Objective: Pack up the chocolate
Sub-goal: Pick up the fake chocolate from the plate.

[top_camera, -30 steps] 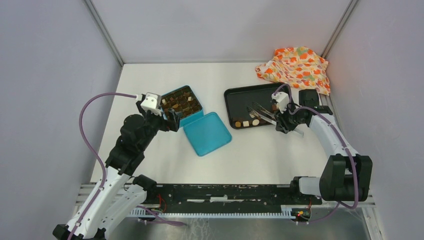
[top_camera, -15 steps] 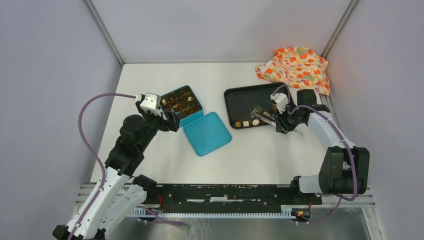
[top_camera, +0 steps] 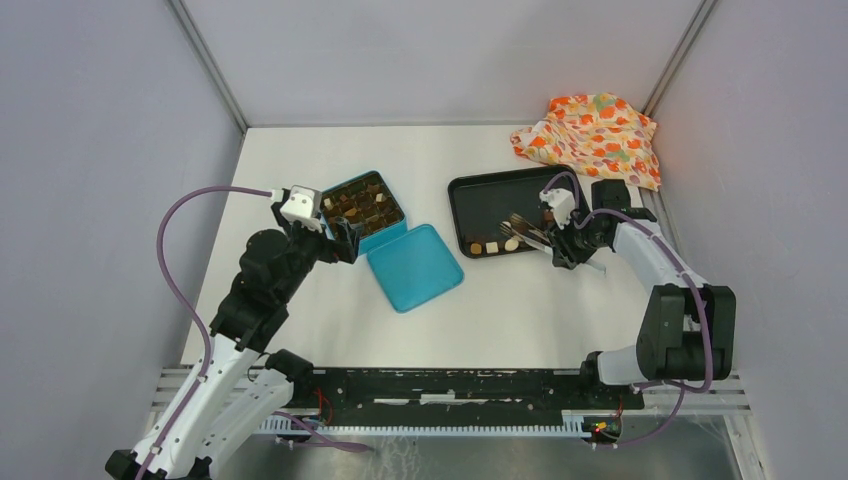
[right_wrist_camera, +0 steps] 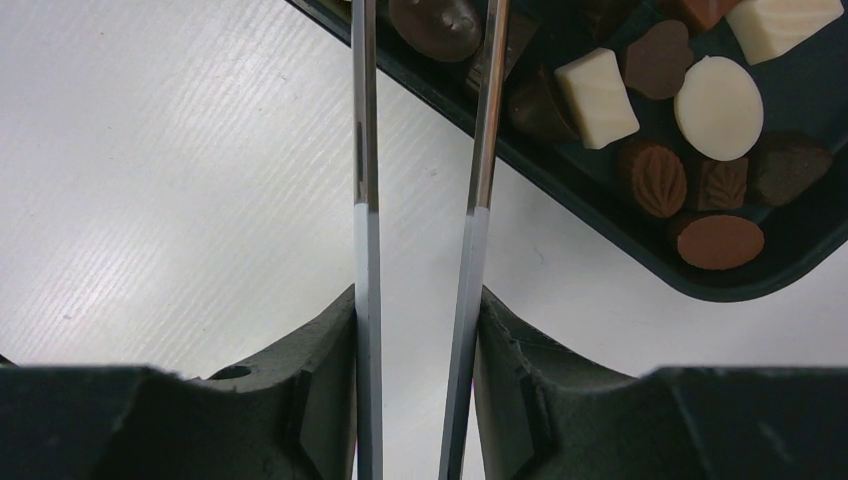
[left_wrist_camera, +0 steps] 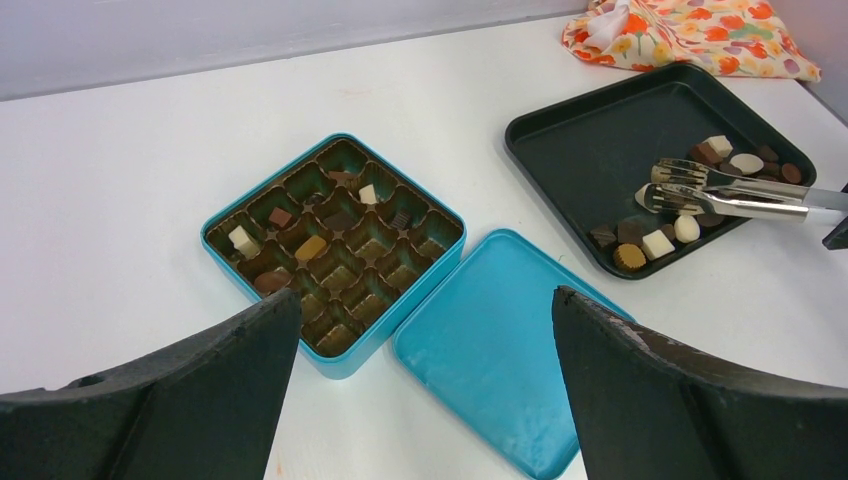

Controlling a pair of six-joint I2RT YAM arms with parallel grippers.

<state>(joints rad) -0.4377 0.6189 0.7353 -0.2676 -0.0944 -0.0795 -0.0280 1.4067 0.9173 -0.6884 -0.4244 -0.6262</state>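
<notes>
We barely shifted the right gripper [right_wrist_camera: 415, 330], clamped on the tongs [left_wrist_camera: 740, 203] over the tray's [left_wrist_camera: 600, 130] chocolate [left_wrist_camera: 657, 243]; our left gripper [left_wrist_camera: 425, 300] stayed wide, picking still ahead.

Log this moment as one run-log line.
left gripper: open, empty, near tin | right gripper: shut on tongs | tongs: tips over tray | chocolate: few in tin, rest on tray | lid: off, beside tin

Teal tin [left_wrist_camera: 418, 288] and lid [left_wrist_camera: 500, 345], black tray [left_wrist_camera: 600, 150], orange flowery cloth [left_wrist_camera: 700, 35], white desk [left_wrist_camera: 120, 180], brown and cream-white chocolate [right_wrist_camera: 718, 107], silver tongs [left_wrist_camera: 740, 200]
</notes>
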